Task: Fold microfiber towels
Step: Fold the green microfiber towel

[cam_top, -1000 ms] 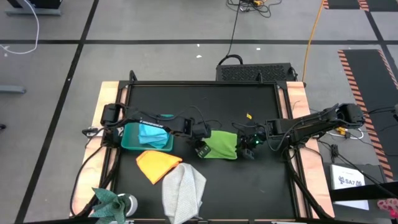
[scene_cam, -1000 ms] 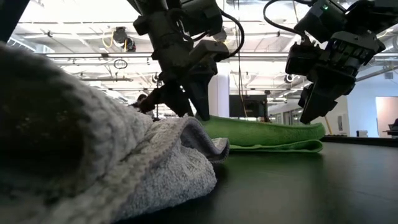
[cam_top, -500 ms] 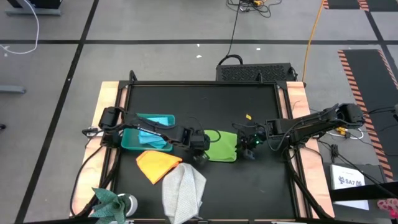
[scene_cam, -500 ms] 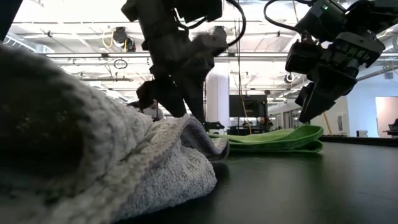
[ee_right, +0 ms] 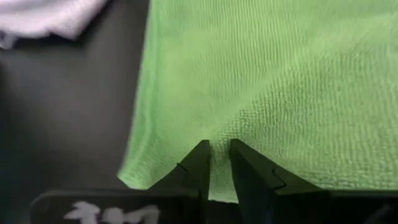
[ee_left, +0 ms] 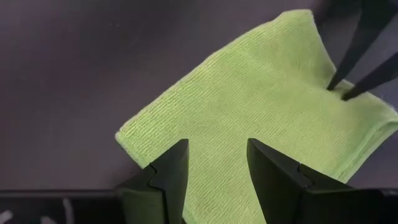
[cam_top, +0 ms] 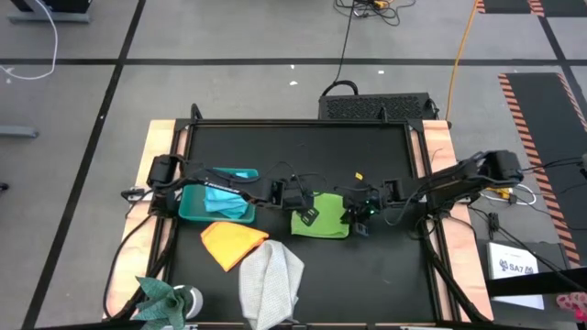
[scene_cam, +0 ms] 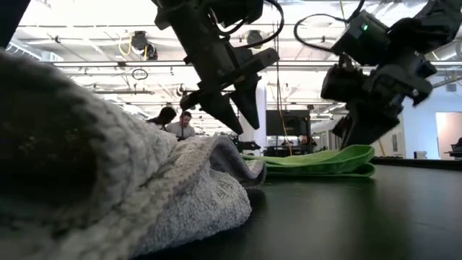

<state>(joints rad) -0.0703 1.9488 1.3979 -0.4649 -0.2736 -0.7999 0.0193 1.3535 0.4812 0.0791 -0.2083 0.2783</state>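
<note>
I see the green towel [cam_top: 322, 216] folded flat in the middle of the frame. My right gripper [ee_right: 215, 163] pinches its edge, fingers nearly together. My left gripper [ee_left: 214, 167] hangs partly open above it.

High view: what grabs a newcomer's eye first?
The lime green towel at the table's middle, folded, with both arms meeting over it. The right hand pinches its right edge, while the left hand hovers open above its left part. At the table's front-left lie an orange-yellow towel and a rumpled light grey towel, with a teal bin behind them.
</note>
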